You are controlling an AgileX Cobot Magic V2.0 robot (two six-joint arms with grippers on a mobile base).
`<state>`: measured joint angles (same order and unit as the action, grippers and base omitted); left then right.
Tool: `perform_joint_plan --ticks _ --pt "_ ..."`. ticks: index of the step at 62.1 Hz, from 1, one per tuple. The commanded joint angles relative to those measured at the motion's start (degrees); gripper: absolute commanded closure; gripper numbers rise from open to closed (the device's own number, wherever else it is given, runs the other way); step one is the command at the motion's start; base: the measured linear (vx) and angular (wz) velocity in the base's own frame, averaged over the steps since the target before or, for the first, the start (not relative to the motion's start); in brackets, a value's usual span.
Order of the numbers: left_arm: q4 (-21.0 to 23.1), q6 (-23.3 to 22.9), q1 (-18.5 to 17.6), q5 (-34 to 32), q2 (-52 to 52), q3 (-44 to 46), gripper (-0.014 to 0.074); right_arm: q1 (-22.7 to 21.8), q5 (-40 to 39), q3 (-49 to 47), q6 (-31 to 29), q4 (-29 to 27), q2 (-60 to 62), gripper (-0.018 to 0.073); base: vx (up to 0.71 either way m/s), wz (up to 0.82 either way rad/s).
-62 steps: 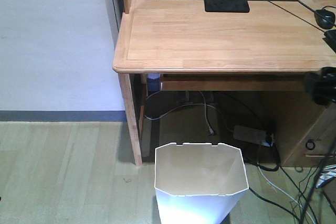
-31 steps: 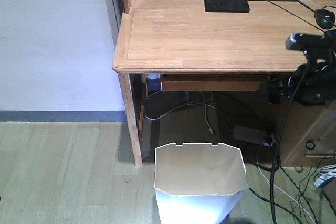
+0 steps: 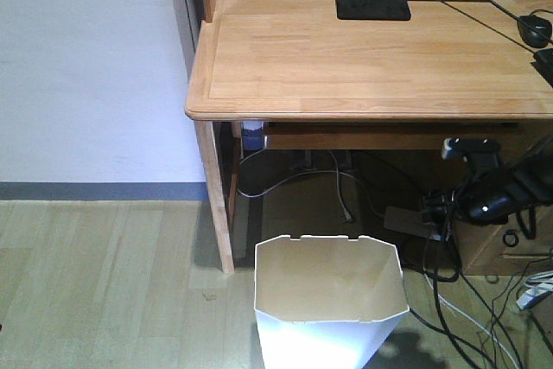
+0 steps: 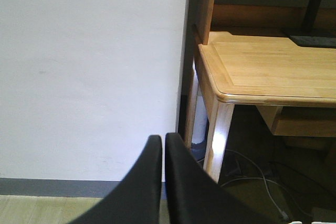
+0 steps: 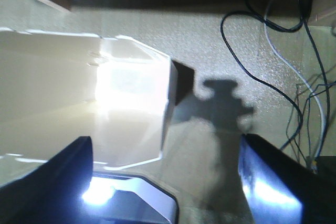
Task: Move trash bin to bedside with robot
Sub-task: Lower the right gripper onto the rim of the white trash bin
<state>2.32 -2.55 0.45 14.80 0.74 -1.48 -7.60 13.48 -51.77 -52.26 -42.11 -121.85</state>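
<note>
Trash bin point(image 5: 131, 77) is lying partly between the fingers of the right tool point(image 5: 165, 145) in the right wrist view. The tool is gaping wide, gripping nothing, with one dark finger point(image 5: 68, 177) over the bin's bright cream inside and the other point(image 5: 270, 182) over bare floor point(image 5: 210, 40) just past the faceted rim. The tool's shadow point(image 5: 223, 98) is falling on the floor beside the bin. Black and grey cables point(image 5: 278, 51) are trailing farther out.

From the front, the right arm point(image 3: 497, 192) is hanging below the desk's front edge, right of the bin and apart from it. The bin is standing upright on the floor, just right of the desk's front left leg point(image 3: 216, 196).

The left tool point(image 4: 160, 142) is holding nothing, its fingers pressing almost together with only a thin slit between. It is pointing toward the white wall point(image 4: 89, 66) beside the desk point(image 4: 273, 66).
</note>
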Motion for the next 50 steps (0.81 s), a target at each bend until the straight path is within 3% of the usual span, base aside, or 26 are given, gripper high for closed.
perform_joint_plan --ticks 1,27,50 --pt "0.2 -0.3 0.0 -3.6 0.8 -0.7 0.0602 -0.3 -1.2 -3.9 -4.8 -1.6 -3.5 0.0013 0.00 0.00" --pt "0.2 -0.3 0.0 -3.6 0.8 -0.7 0.0602 -0.3 -0.1 -18.0 -6.1 -2.1 -25.8 0.0013 0.00 0.00" --pt "0.2 -0.3 0.0 -3.6 0.8 -0.7 0.0602 -0.2 6.8 -30.3 -6.1 -3.2 -37.5 0.0013 0.00 0.00"
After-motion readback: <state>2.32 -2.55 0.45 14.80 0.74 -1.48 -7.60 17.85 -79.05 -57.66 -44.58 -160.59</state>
